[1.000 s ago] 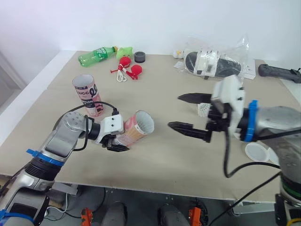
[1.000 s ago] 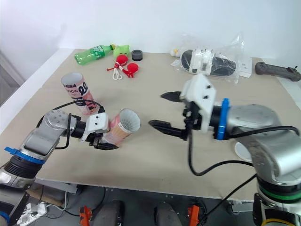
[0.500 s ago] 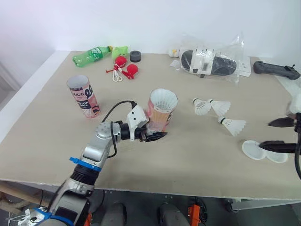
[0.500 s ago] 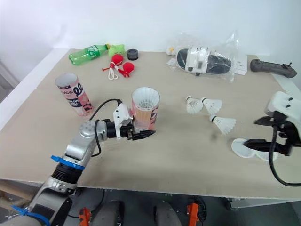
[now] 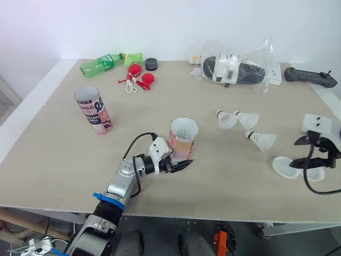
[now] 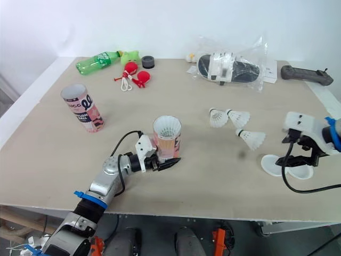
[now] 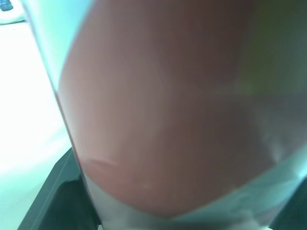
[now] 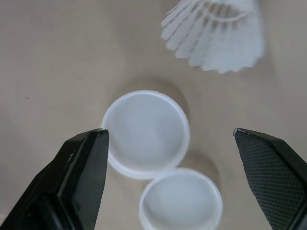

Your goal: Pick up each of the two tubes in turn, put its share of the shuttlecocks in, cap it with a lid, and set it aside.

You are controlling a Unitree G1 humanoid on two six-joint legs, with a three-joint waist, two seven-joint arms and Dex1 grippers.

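Left claw (image 5: 178, 163) clamps the tube (image 5: 184, 143); right claw (image 5: 293, 153) gapes over the four-o'clock lid (image 8: 146, 132), likely light and slick, so pinch its rim.

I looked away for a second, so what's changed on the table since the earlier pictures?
The left claw swung the tube it holds from tilted in the air to upright on the table. The right claw, open, drew back from the tube's mouth to the right and now hangs over the lids. The second tube, three loose shuttlecocks and both lids stayed put.
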